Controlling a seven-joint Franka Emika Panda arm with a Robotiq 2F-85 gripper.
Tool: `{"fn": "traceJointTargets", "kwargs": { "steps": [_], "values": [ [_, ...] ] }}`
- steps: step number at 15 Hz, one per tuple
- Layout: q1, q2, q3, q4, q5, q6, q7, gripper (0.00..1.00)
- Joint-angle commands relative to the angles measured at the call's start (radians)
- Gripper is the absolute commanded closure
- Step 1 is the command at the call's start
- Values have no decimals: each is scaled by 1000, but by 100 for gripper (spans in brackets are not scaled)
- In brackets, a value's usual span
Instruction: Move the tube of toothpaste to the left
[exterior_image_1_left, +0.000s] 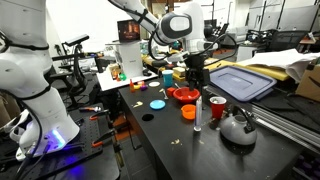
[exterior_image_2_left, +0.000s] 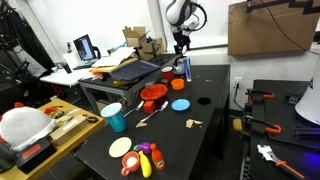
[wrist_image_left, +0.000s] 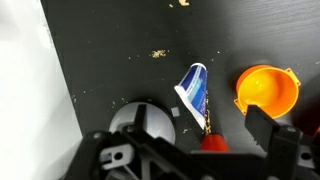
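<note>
Near the table (exterior_image_1_left: 160, 150) edge by the kettle (exterior_image_1_left: 238, 128), the wide-open gripper (exterior_image_1_left: 196, 80) should drop straight over the tube of toothpaste (wrist_image_left: 192, 92), avoiding the red cup (exterior_image_1_left: 217, 107).

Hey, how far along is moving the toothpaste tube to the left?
Done: nothing yet; the tube of toothpaste stands untouched on the black table, beside the orange cup. In hand: the open, empty claw hangs above the tube. Left: lower, grip the tube, carry it left, release.
</note>
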Motion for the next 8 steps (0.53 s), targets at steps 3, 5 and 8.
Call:
{"fn": "traceJointTargets", "kwargs": {
  "steps": [3,5,8],
  "values": [
    [-30,67,25,101,25,-86,-91,0],
    [-35,82,30,121,24,-99,-104,0],
    [-44,102,40,149,33,-122,-128,0]
  ]
}}
